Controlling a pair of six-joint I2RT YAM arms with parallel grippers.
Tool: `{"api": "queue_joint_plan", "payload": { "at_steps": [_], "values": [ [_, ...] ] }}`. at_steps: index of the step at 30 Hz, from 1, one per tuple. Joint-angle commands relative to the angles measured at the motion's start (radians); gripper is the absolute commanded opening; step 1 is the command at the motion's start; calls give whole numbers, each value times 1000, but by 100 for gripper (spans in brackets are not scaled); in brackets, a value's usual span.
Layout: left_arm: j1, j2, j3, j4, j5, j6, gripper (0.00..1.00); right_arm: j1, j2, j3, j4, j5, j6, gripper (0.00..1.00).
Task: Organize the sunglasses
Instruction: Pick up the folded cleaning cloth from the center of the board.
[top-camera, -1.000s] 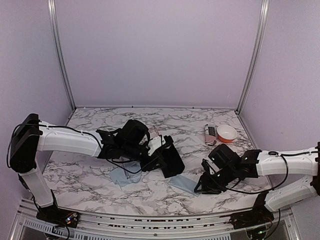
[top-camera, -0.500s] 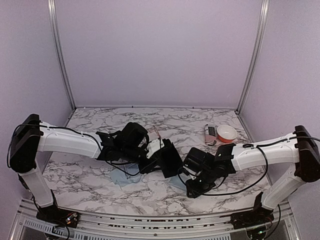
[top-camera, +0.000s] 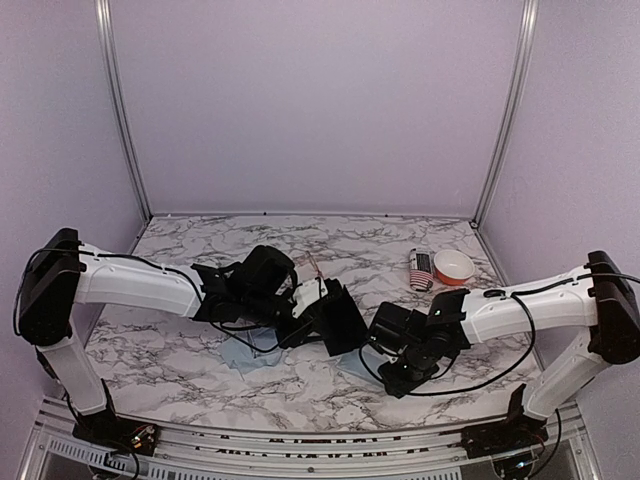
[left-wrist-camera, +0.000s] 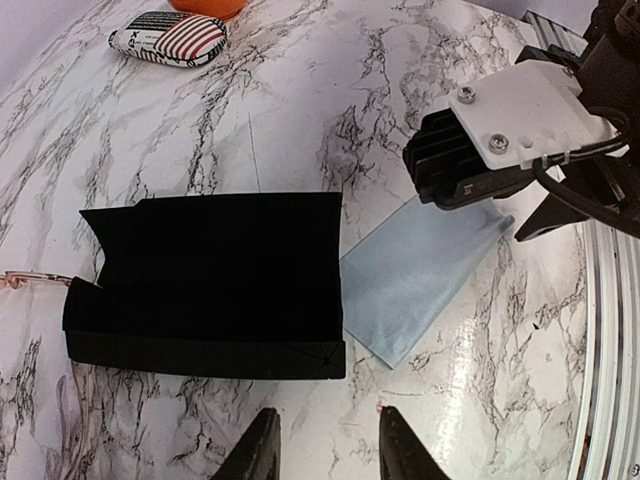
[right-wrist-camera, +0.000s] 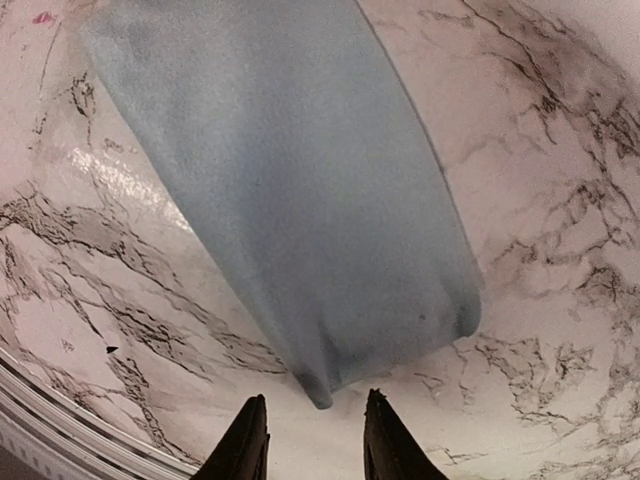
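Of the sunglasses, only a thin pinkish wire arm (left-wrist-camera: 22, 281) shows, poking out at the far left beside the black oblong case (left-wrist-camera: 210, 280); from above it is a faint line (top-camera: 311, 266) behind the left wrist. My left gripper (left-wrist-camera: 325, 448) hovers open over bare marble just short of the case's near edge, holding nothing. My right gripper (right-wrist-camera: 314, 432) is open too, its tips on either side of the folded corner of a pale blue cloth (right-wrist-camera: 300, 190) without pinching it. From above, the right gripper (top-camera: 388, 375) sits at the cloth's (top-camera: 355, 364) front edge.
A stars-and-stripes case (top-camera: 421, 270) and an orange bowl (top-camera: 453, 266) stand at the back right. A second blue cloth (top-camera: 245, 350) lies under the left arm. The table's front rail (right-wrist-camera: 60, 415) runs close in front of the right gripper.
The right gripper has turned in place at the blue cloth, its jaws narrowing a little. The left arm has barely moved.
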Motion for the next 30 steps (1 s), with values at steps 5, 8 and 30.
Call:
{"api": "queue_joint_plan", "payload": {
  "at_steps": [5, 8, 30],
  "values": [
    [1, -27, -5, -4, -1, 6, 34, 7, 8, -14, 59, -21, -29, 28],
    [2, -25, -5, -6, -1, 4, 34, 7, 14, -25, 68, -26, -26, 25],
    [1, -30, -4, -4, 11, 4, 34, 8, 19, -85, 117, -16, -20, 7]
  ]
}}
